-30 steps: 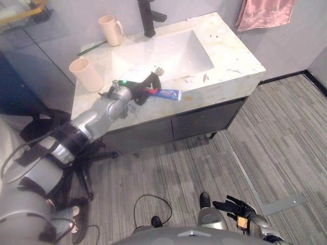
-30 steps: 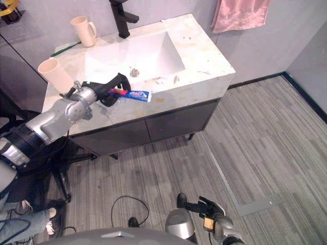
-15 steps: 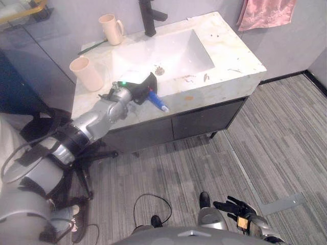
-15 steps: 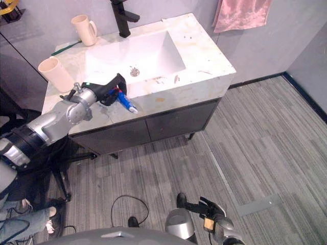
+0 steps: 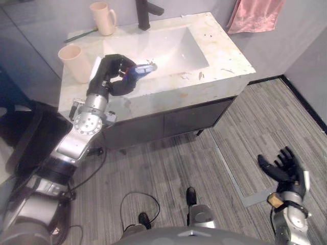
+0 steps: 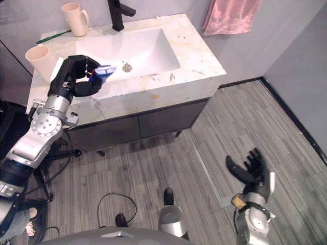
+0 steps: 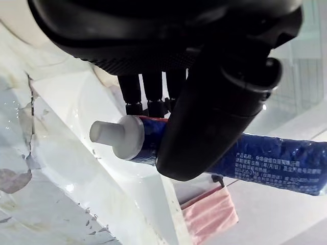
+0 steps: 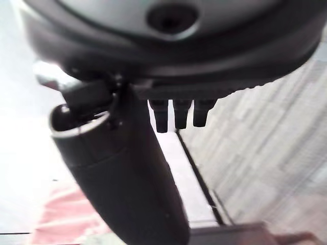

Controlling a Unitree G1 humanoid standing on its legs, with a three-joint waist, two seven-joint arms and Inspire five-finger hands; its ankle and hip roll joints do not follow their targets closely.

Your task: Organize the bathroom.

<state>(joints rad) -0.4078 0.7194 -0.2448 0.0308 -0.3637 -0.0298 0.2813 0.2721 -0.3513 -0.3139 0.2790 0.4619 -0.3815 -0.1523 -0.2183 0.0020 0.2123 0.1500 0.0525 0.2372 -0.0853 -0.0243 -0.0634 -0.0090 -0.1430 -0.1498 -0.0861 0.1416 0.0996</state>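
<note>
My left hand (image 5: pixel 113 71) is shut on a blue toothpaste tube (image 5: pixel 140 69) and holds it lifted over the left front of the marble counter (image 5: pixel 225 56), beside the white sink basin (image 5: pixel 158 43). The left wrist view shows the thumb (image 7: pixel 214 107) pressed across the tube (image 7: pixel 276 163), whose white cap (image 7: pixel 110 135) pokes out past the fingers. Two beige cups stand on the counter's left side: one near the front (image 5: pixel 74 62), one with a handle at the back (image 5: pixel 102 18). A green toothbrush (image 5: pixel 79 35) lies by the back cup. My right hand (image 5: pixel 281 166) hangs open low over the floor.
A black faucet (image 5: pixel 145 11) rises behind the basin. A pink towel (image 5: pixel 255 14) hangs on the wall at the right. Dark cabinet doors (image 5: pixel 163 122) sit under the counter. Grey striped flooring (image 5: pixel 230 132) spreads in front.
The camera has shifted. My left hand turned and raised the toothpaste tube off the counter, so it now points toward the basin. My right hand rose and came into fuller view.
</note>
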